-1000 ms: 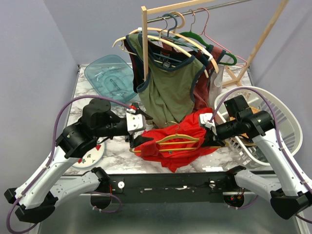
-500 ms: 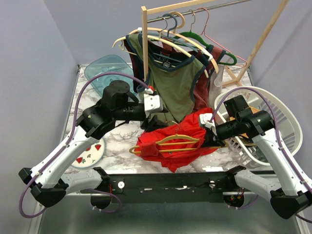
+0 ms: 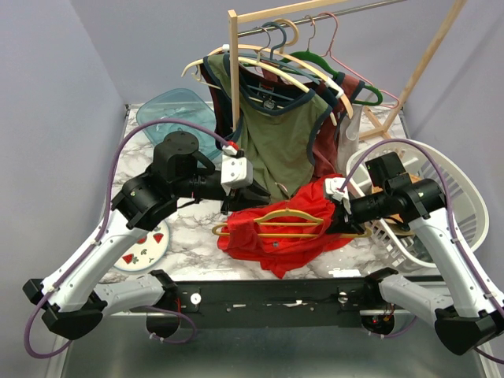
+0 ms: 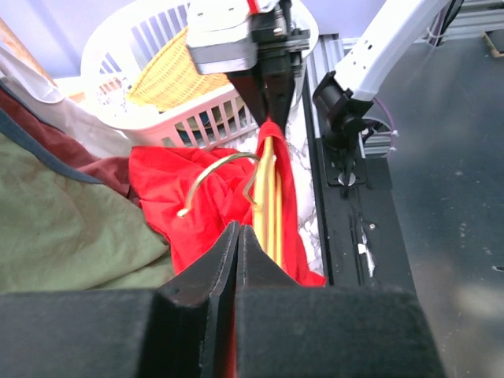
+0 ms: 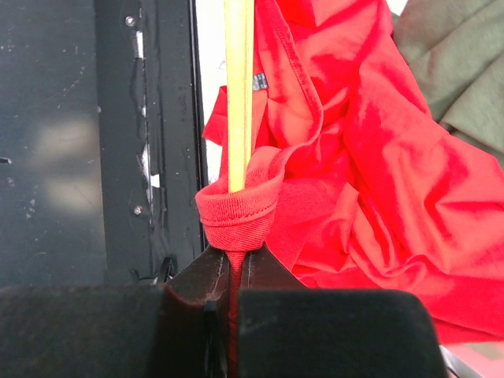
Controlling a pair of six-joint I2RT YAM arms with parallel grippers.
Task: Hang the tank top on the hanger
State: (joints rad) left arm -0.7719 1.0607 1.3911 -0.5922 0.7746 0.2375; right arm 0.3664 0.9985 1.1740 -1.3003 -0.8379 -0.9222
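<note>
tank top (image 3: pixel 272 240): red, lying crumpled on the table (image 3: pixel 189 236) in front of the rack (image 3: pixel 234 71), between the two arms and below the hanging olive top (image 3: pixel 276 142).

top view. we log the hanger (image 3: pixel 287 223) lying on the cloth, its long axis running left to right across the table, its arch towards the rack. the tank top is spread along the same line. the left gripper (image 3: pixel 258 197) sits at the cloth's far edge, the right gripper (image 3: pixel 340 223) at the hanger's right end, beside the basket (image 3: pixel 465 205). we judge this split deliberate: one arm anchors the end while the other is free.

left wrist view. the left gripper (image 4: pixel 236 252) has its jaws drawn together, with a sliver of red in the seam, but we record it as holding nothing. the hanger (image 4: pixel 272 197) runs straight away from the camera to the right gripper (image 4: pixel 268 110), its hook curling left.

right wrist view. the right gripper (image 5: pixel 232 276) is clamped on a hemmed fold of the tank top (image 5: pixel 378 157), which wraps the end of the hanger (image 5: pixel 238 94). the bar points directly away, and loose cloth spills to the right. we judge both ends of the hanger to be through the straps.
</note>
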